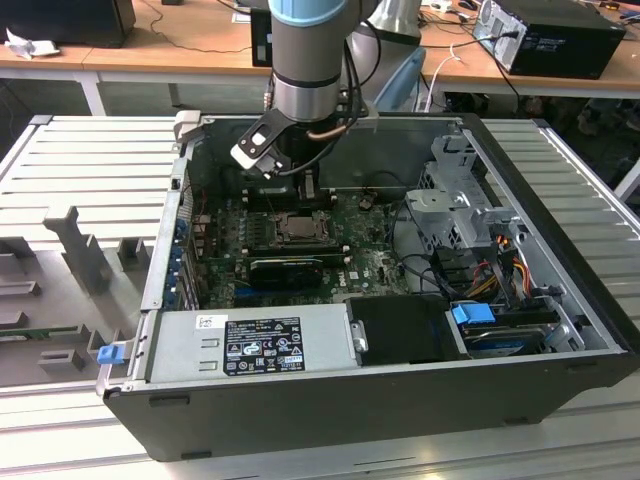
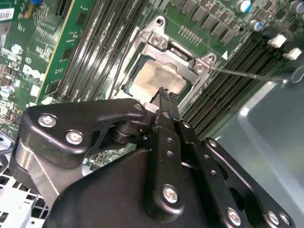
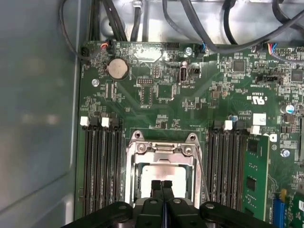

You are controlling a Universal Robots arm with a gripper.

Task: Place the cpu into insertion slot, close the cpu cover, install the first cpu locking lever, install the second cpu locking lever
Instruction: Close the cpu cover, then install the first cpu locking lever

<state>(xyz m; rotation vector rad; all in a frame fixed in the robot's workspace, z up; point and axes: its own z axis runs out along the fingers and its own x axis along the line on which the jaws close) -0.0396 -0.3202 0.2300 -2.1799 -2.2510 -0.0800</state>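
The cpu (image 3: 176, 175) lies flat in the socket, its pale metal top showing through the square opening of the cpu cover (image 3: 161, 148). The cover (image 2: 148, 47) lies down around the chip (image 2: 151, 78). My gripper (image 3: 162, 184) hangs right above the chip's edge, its two black fingers (image 2: 164, 102) pressed together with nothing between them. A thin wire locking lever (image 2: 247, 73) runs out from one corner of the socket, and another stretch of lever (image 3: 202, 176) lies along the socket's side. In the exterior view the gripper (image 1: 307, 192) is inside the open case over the socket (image 1: 298, 228).
Rows of memory slots (image 3: 102, 166) flank the socket on both sides. A long black card (image 1: 285, 268) sits just in front of it, the power supply (image 1: 255, 345) nearer still. The drive cage (image 1: 460, 215) and cables fill the exterior view's right. The case wall (image 3: 38, 118) stands close.
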